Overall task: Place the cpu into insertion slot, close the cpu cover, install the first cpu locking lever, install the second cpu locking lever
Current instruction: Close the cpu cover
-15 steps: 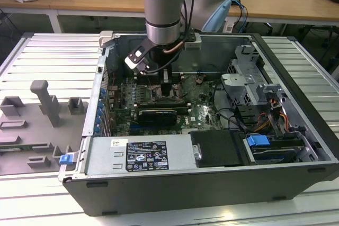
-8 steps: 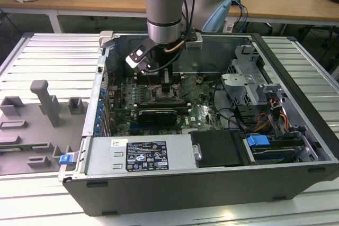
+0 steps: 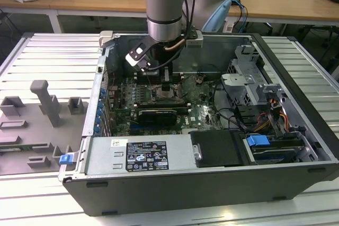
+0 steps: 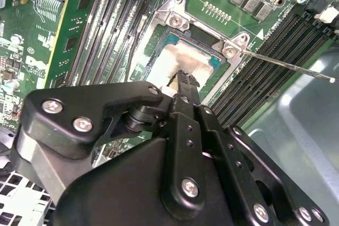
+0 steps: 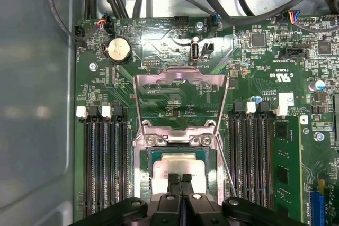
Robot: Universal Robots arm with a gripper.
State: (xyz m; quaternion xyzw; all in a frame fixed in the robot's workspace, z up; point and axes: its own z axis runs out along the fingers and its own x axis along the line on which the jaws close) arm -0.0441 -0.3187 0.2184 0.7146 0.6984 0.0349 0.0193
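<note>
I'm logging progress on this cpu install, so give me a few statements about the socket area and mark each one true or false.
1. The cpu lies in the insertion slot. True.
2. The cpu cover is closed over the cpu. False: it is swung open, off the cpu.
3. The gripper has its fingers together over the cpu. True.
4. The gripper holds the round battery. False: the battery sits in the board, apart from the gripper.
5. Long memory slots run on both sides of the insertion slot. True.
</note>
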